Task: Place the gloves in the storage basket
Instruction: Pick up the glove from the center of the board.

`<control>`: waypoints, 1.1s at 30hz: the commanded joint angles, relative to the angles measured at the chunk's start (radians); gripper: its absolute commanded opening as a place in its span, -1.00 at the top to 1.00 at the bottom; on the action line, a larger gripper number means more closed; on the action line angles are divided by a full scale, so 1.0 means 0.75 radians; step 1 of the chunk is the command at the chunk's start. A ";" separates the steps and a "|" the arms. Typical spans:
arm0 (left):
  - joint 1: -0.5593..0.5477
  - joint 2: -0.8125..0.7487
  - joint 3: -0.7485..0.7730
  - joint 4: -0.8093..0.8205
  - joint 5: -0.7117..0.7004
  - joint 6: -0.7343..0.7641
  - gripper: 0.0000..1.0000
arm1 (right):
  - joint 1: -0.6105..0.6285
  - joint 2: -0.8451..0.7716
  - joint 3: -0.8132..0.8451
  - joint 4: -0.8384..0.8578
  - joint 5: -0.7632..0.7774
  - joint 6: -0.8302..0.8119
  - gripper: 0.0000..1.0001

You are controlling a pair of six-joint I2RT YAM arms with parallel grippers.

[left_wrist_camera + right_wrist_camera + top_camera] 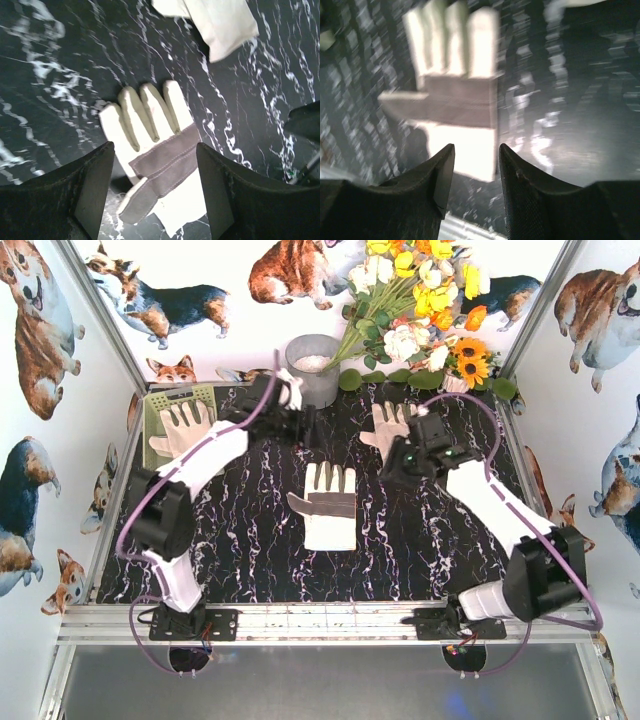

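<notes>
Left gripper [303,430] at eleven o'clock from the table's middle, just beside the grey bucket [312,368]. Right gripper [398,468] at two o'clock, close to the far glove [388,425] lying flat there. Middle glove [330,505] flat at the centre of the black marbled table [250,560], fingers toward twelve, thumb toward nine, touched by neither arm. At ten o'clock, the green basket [158,400], with one glove [185,428] spread in or over it; cannot tell which. Flowers [420,300] at one o'clock, behind the table.

From the left wrist: fingers [95,190] spread wide, nothing between them, clear of the table. Under the gap, a glove [150,117] with a grey patch across the palm, fingertips toward eleven, thumb toward seven. Another glove [222,25] at one o'clock, cut off by the frame edge. A dark part of the other arm [305,125] at three o'clock.

From the right wrist, all blurred: fingers [442,180] parted by a narrower gap, holding nothing. Ahead at twelve, a glove [455,95] flat on the table, grey band across it, thumb toward nine, apart from the fingertips.
</notes>
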 commanded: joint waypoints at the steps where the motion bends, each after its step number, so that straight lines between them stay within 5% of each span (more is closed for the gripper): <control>1: 0.058 -0.113 -0.045 0.020 -0.176 -0.027 -0.23 | -0.087 0.119 0.131 -0.162 0.353 -0.105 0.11; 8: 0.115 -0.246 -0.141 -0.038 -0.294 -0.075 -0.24 | -0.159 0.531 0.493 -0.232 0.533 -0.359 -0.07; 14: 0.120 -0.345 -0.208 -0.073 -0.382 -0.120 -0.24 | -0.276 0.818 0.768 -0.228 0.480 -0.451 -0.27; 33: 0.124 -0.413 -0.104 -0.347 -0.546 -0.121 -0.25 | -0.415 1.414 1.413 -0.303 0.265 -0.649 -0.14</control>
